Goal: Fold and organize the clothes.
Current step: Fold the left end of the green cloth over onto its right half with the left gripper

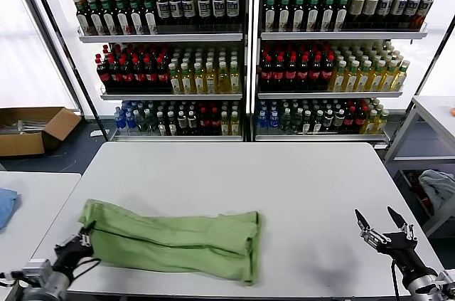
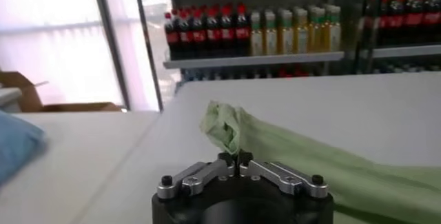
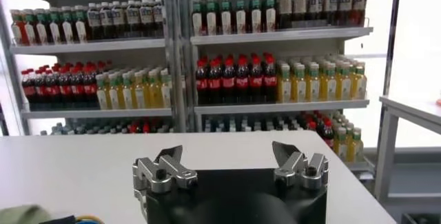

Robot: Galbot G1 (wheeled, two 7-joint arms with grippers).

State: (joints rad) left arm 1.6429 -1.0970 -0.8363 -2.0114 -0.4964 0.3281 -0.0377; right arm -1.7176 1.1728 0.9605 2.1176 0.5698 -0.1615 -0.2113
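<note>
Left gripper pinched shut on corner of folded green shirt, remainder lying on table beyond fingertips. Right gripper spread wide, empty, well apart from shirt.

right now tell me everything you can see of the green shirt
The green shirt is soft light green fabric, folded into a long, slightly wrinkled band lying flat across the near left part of the white table. Its layers overlap along the length. No collar, buttons or print show. The left pincer is shut on its left end corner, which bunches up and lifts a little. The right pincer hovers open, well apart from it.
</note>
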